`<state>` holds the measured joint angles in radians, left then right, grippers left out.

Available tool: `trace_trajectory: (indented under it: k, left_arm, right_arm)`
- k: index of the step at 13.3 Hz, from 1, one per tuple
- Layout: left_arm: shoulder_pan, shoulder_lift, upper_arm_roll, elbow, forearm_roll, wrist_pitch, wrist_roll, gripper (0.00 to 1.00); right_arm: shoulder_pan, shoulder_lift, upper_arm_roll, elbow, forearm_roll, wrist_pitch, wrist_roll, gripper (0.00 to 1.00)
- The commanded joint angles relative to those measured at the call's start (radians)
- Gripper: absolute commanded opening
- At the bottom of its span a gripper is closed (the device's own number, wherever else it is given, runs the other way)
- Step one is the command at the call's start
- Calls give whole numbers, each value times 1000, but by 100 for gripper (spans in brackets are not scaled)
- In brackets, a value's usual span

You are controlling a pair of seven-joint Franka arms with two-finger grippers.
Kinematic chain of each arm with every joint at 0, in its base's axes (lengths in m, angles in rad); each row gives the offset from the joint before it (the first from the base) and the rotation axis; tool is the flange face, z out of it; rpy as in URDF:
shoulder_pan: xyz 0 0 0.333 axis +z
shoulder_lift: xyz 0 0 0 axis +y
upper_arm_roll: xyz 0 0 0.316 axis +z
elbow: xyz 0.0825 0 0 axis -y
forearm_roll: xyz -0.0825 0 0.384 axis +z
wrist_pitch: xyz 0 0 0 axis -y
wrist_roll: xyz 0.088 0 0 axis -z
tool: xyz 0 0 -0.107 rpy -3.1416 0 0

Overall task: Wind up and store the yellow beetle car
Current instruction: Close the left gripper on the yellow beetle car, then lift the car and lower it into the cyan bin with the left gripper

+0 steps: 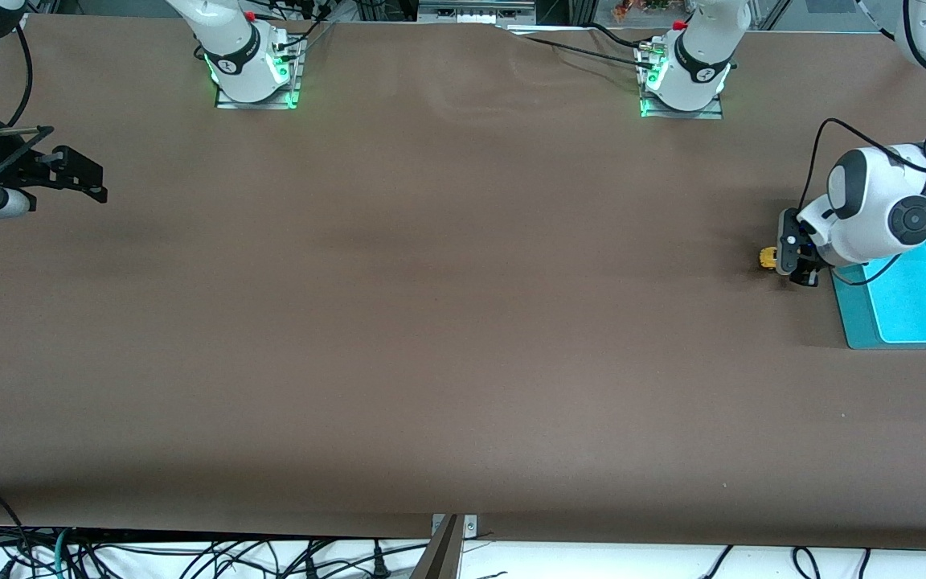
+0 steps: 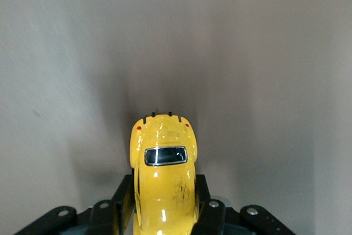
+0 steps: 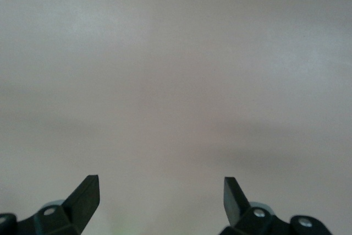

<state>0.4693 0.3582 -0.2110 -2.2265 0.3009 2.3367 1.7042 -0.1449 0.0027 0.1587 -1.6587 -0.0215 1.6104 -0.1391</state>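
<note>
Left gripper (image 1: pixel 794 261) clamped on the yellow beetle car (image 1: pixel 768 257) at table level, just beside the teal bin (image 1: pixel 857 318), left arm's end. Right gripper (image 3: pixel 161 192) waits, fingers wide apart, empty.

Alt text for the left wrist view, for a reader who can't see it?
The left hand is shut on the yellow car, its black fingers against both sides. The car's rear window faces the camera, with bare brown table all around.

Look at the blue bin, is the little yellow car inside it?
No, the yellow beetle car sits on the brown table beside the blue bin, clamped in the left gripper.
</note>
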Motion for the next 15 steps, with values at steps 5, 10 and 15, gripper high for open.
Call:
trace_trajectory:
  k: [5, 10, 15]
  left_arm:
    - [3, -27, -182, 427, 3, -669, -110, 9]
    - [138, 57, -159, 516, 98, -631, 70, 10]
    - [305, 226, -160, 545, 159, -378, 207, 10]
  right_arm:
    - [4, 17, -1, 33, -6, -37, 3, 100]
    - [5, 16, 2, 31, -8, -37, 1, 100]
    - [5, 16, 2, 28, -5, -37, 1, 100]
